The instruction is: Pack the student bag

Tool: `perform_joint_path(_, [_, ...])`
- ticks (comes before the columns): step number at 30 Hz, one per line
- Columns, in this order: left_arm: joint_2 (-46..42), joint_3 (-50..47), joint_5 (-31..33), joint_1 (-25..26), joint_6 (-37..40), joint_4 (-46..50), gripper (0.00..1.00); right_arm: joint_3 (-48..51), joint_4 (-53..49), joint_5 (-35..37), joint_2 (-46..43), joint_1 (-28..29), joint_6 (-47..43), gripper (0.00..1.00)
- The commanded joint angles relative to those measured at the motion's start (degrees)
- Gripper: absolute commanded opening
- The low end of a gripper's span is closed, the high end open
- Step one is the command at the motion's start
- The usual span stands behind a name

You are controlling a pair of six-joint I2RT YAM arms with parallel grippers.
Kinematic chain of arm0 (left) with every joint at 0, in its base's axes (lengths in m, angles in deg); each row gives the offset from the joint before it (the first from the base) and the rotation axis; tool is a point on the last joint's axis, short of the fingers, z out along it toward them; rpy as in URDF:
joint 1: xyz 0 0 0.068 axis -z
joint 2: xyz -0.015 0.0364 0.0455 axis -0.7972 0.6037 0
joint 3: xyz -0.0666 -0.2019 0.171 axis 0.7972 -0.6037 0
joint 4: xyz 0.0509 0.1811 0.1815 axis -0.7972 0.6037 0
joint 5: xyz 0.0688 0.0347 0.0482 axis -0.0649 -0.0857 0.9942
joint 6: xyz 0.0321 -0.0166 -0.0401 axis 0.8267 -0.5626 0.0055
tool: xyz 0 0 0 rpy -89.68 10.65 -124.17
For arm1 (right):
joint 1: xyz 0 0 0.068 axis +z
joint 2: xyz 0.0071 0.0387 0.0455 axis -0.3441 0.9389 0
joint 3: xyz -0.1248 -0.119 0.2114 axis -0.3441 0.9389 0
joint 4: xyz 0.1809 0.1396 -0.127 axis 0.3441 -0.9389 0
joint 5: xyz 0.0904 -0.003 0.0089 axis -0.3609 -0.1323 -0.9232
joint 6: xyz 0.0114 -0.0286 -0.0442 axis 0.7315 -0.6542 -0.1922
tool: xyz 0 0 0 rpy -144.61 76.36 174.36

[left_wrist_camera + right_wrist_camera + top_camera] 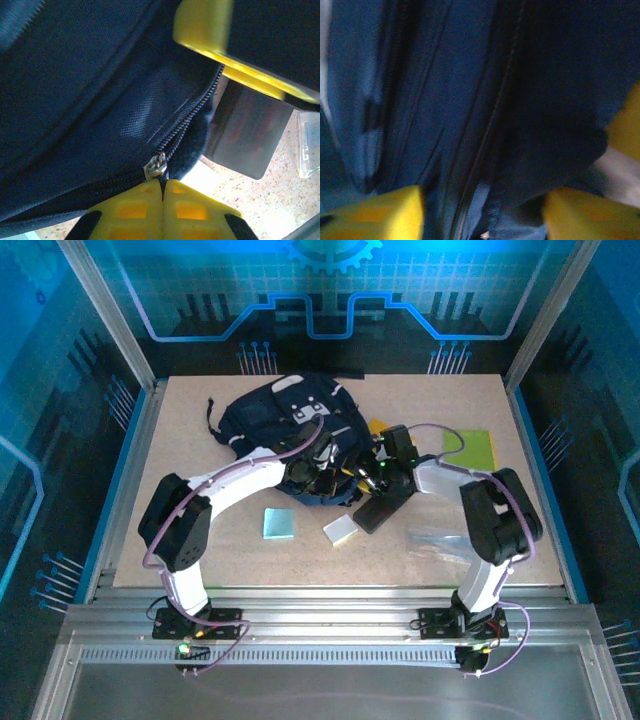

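Speckled table (180, 455), left claw (162, 186) closed at zipper (156, 166)

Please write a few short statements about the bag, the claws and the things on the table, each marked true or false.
1. The left claw is shut, its tips at the zipper pull of the student bag. True.
2. The right claw is shut tight. False: it is open, with bag fabric in the gap.
3. A light blue square lies on the table, nearer the arm bases than the bag. True.
4. The yellow-green sheet lies left of the bag. False: it lies to its right.
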State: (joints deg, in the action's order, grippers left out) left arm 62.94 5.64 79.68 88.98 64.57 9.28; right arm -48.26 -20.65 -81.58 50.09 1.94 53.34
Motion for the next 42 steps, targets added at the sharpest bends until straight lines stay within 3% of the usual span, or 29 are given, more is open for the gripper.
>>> perform_joint_path(1, [-4.81, -0.76, -3.98, 1.12, 1.47, 0.01, 0.0, -1.33, 14.04, -1.64, 5.23, 0.57, 6.91, 0.12])
perform_joint_path(2, [-5.49, -1.9, -2.21, 1.08, 1.74, 0.12, 0.0, -1.4, 14.4, -1.25, 5.58, 0.4, 7.21, 0.0])
perform_joint_path(9, [-6.69, -8.56, 9.2, -3.68, 3.79, 5.12, 0.0, -3.15, 5.56, 5.34, 0.37, -1.26, -1.0, 0.0])
perform_joint_path(13, [-8.98, -12.42, 10.58, -9.06, 3.53, 6.84, 0.0, -5.03, -0.03, 8.15, -1.66, -3.04, -6.53, 0.0])
perform_joint_path(19, [-10.73, -12.84, 12.17, -13.24, 6.5, 8.66, 0.0, -5.74, 1.5, 7.88, -1.89, -6.19, -10.82, 0.0])
perform_joint_path(26, [-5.82, -15.07, 26.83, -19.18, 5.17, 2.97, 0.0, -7.95, -0.91, 5.99, -2.67, -6.73, -12.03, 0.0])
perform_joint_path(32, [0.29, -11.74, 29.68, -26.8, 4.33, -0.41, 0.0, -9.52, -3.68, 5.83, -3.39, -7.12, -13.81, 0.0])
perform_joint_path(38, [-1.67, -9.41, 35.14, -31.46, 4.76, -3.21, 0.0, -10.97, -5.84, 6.07, -3.05, -7.11, -14.86, 0.0])
perform_joint_path(42, [-4.17, -10.11, 31.2, -31.87, 4.2, -5.84, 0.0, -11.98, -6.12, 5.52, -2.58, -6.9, -14.9, 0.0])
